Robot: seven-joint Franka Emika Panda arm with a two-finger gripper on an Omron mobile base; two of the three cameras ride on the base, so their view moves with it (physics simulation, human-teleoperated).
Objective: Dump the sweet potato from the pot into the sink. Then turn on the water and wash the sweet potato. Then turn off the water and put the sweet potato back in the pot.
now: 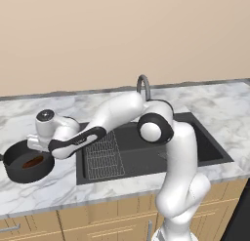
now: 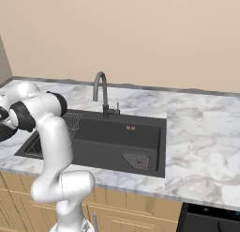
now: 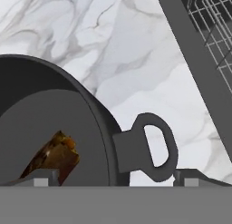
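The dark pot (image 1: pixel 19 168) stands on the marble counter, left of the sink (image 1: pixel 190 137). The reddish-brown sweet potato (image 1: pixel 33 162) lies inside it. My gripper (image 1: pixel 43 150) hangs low over the pot's right rim. In the hand view the pot (image 3: pixel 54 109) takes up the left, with the sweet potato (image 3: pixel 53 156) on its floor. The pot's loop handle (image 3: pixel 152 146) sits between my fingertips. The gripper (image 3: pixel 115 181) is open, with nothing gripped.
A wire rack (image 1: pixel 103 154) lies in the sink's left half, close to the pot. The gooseneck faucet (image 2: pixel 100 89) rises behind the basin, and a drain strainer (image 2: pixel 138 160) sits at its front right. Marble counter (image 2: pixel 201 132) stretches right of the sink.
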